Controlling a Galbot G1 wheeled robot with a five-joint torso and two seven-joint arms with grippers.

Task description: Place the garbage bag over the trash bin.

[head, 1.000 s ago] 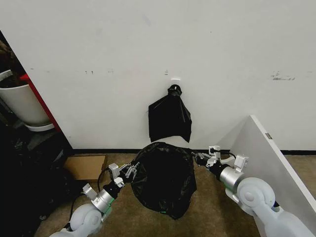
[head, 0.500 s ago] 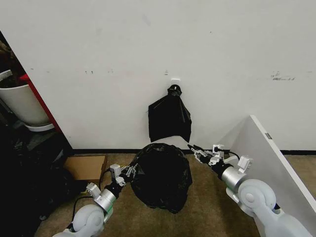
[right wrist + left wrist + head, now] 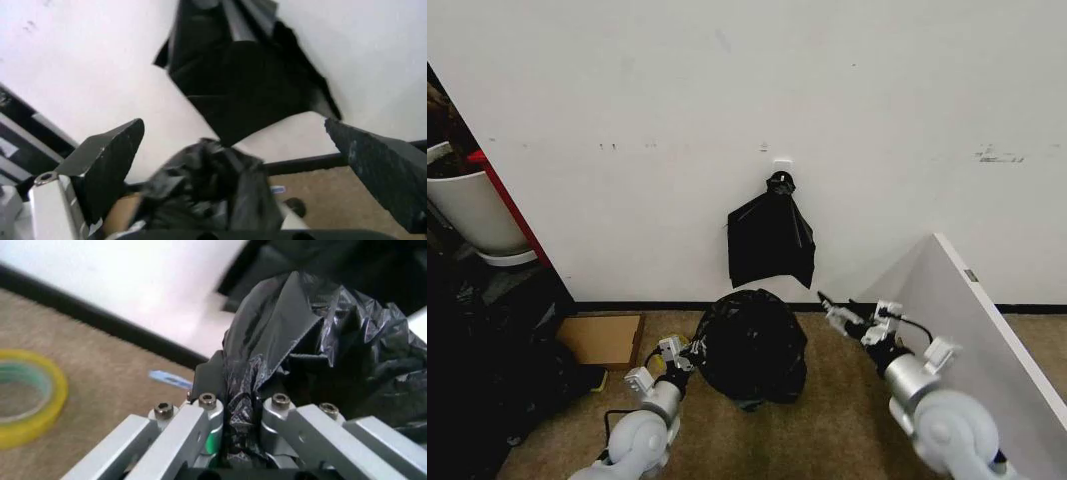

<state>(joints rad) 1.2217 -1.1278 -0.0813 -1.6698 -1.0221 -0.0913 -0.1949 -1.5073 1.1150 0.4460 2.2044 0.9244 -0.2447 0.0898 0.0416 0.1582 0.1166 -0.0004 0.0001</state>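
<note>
Trash bin hidden under garbage bag [image 3: 752,345]

The garbage bag [image 3: 750,345] now sits lower and more bunched at the lower centre of the head view, narrower than a second ago. The left gripper [image 3: 683,352] has drawn in toward the lower centre, its fingers [image 3: 200,412] clamped on a fold of the bag. The right gripper [image 3: 827,303] has let go and backed off to the right, jaws spread wide.
</note>
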